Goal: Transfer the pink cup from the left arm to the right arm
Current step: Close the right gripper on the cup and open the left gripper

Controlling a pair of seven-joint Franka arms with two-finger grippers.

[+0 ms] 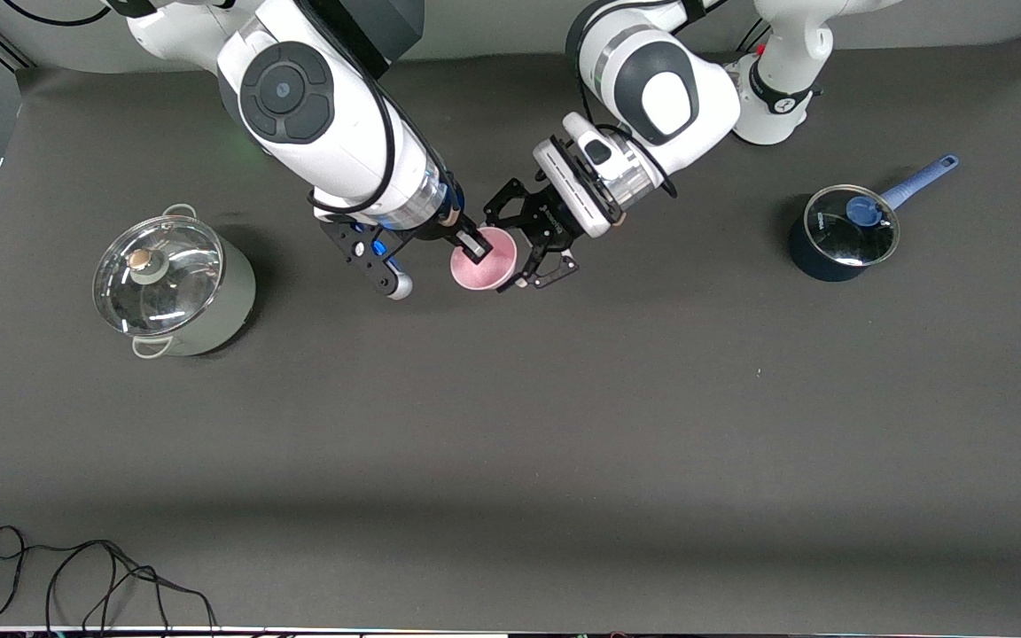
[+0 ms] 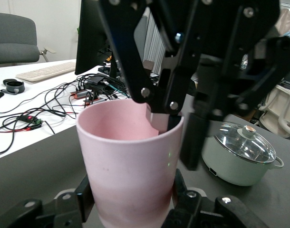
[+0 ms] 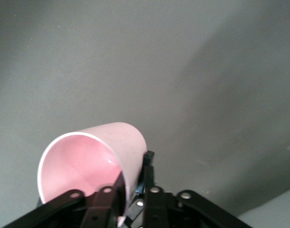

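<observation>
The pink cup (image 1: pixel 484 261) hangs over the middle of the table between the two arms, its open mouth turned toward the front camera. My left gripper (image 1: pixel 505 254) is shut on the cup's body; in the left wrist view its black fingers (image 2: pixel 85 192) press both sides of the cup (image 2: pixel 130 156). My right gripper (image 1: pixel 476 245) is closing on the cup's rim, with one finger inside the mouth and one outside. The right wrist view shows my right gripper closing on the wall of the cup (image 3: pixel 88 156). The left wrist view shows my right gripper (image 2: pixel 171 118) at the rim.
A pale green pot with a glass lid (image 1: pixel 174 288) stands toward the right arm's end, also in the left wrist view as the pot (image 2: pixel 240 156). A dark blue saucepan with a lid and blue handle (image 1: pixel 843 232) stands toward the left arm's end. A black cable (image 1: pixel 94 576) lies by the front edge.
</observation>
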